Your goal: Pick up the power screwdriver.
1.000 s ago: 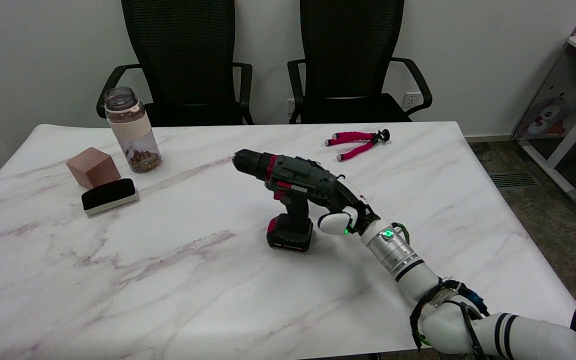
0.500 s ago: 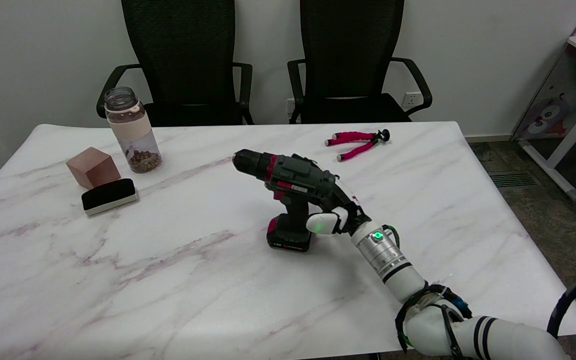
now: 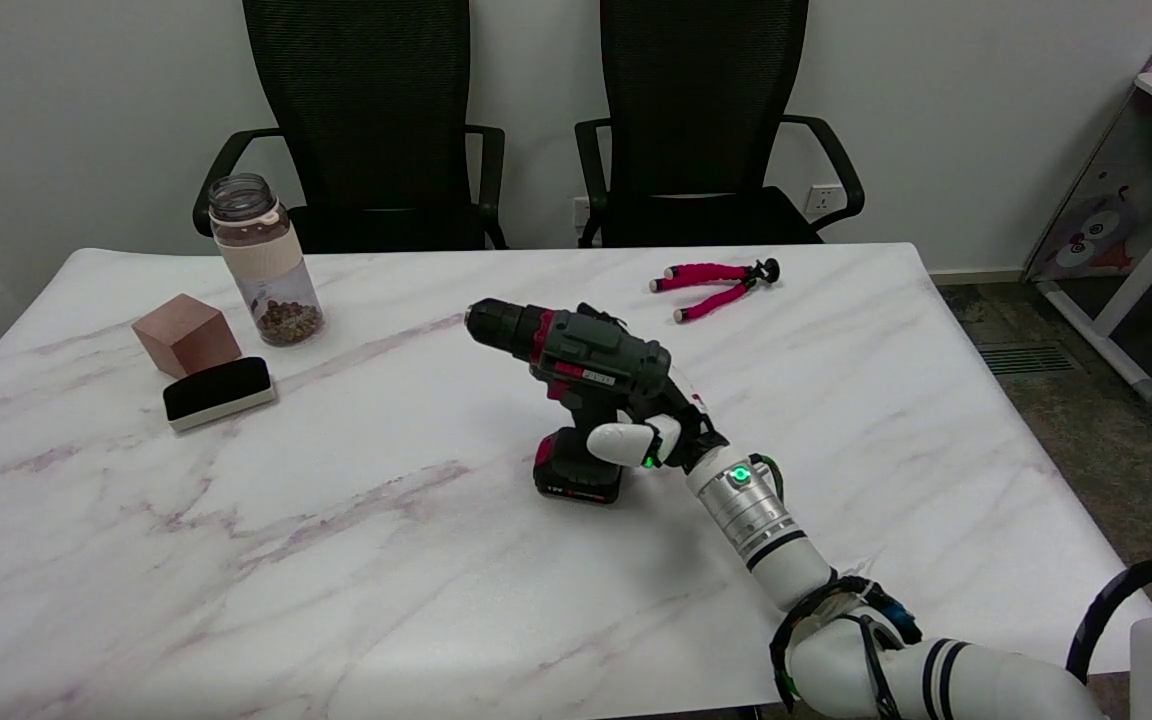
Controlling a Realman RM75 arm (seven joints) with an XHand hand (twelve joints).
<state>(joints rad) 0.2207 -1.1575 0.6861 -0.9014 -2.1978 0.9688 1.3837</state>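
The power screwdriver (image 3: 591, 358), dark green and black with red trim, stands upright on its battery pack near the middle of the marble table (image 3: 336, 560), chuck pointing left. My right hand (image 3: 654, 432) reaches in from the lower right and sits at the grip just under the tool's body. Its white thumb (image 3: 619, 442) lies across the near side of the grip, while the other fingers are hidden behind the tool. I see no closed grasp, and the tool still rests on the table.
At the far left stand a clear bottle (image 3: 264, 262) with brown bits, a brown block (image 3: 186, 334) and a black eraser (image 3: 218, 392). A pink-legged mini tripod (image 3: 714, 283) lies at the back right. Two black chairs (image 3: 376, 120) stand behind the table.
My right hand has slid slightly left at the tool's grip, with the thumb now across it. The power screwdriver has not moved.
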